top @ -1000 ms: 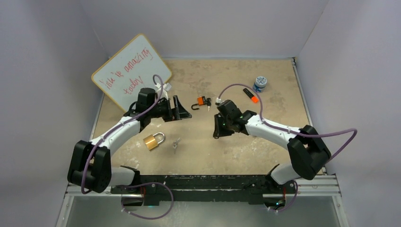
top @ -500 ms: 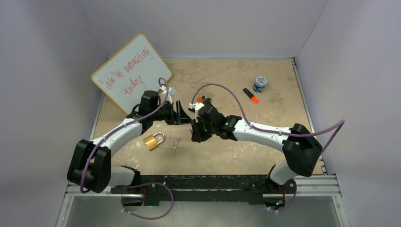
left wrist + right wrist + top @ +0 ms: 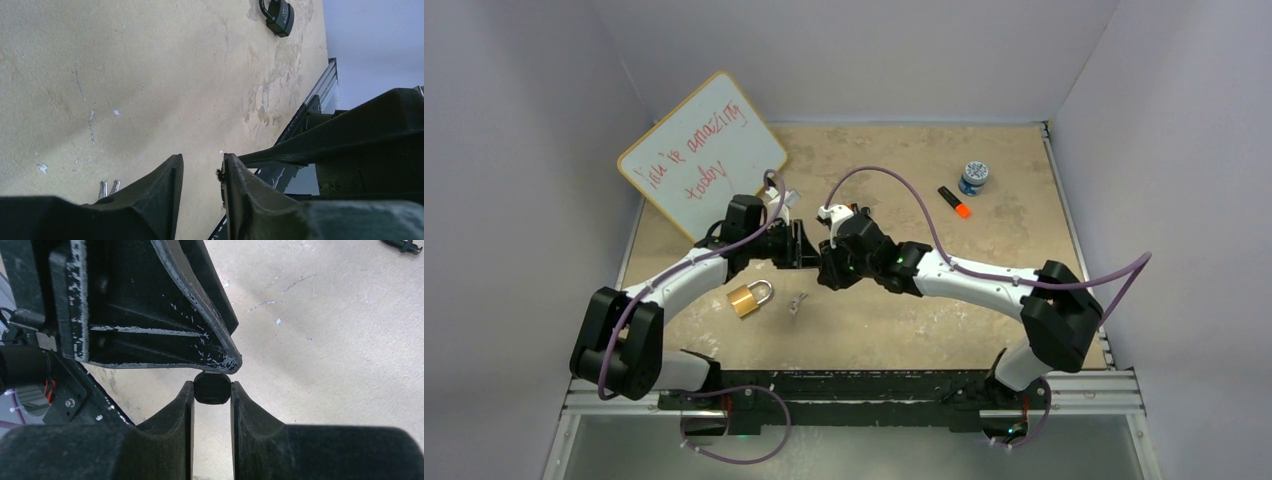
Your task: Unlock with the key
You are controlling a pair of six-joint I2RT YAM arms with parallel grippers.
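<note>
Tabletop [image 3: 904, 325]: right gripper [image 3: 212, 394] pinches key [image 3: 212, 385] (padlock [image 3: 748, 298] lies apart).

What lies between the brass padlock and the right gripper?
Small keys, just right of the padlock, below the right gripper; top view shows them.

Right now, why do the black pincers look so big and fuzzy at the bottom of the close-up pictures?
Left wrist view: the left pincer sits right by the lens, so its base blurs while the far padlock stays sharp. Right wrist view: the right pincer is likewise soft at the bottom. Top external view: even light, faint shadows.
</note>
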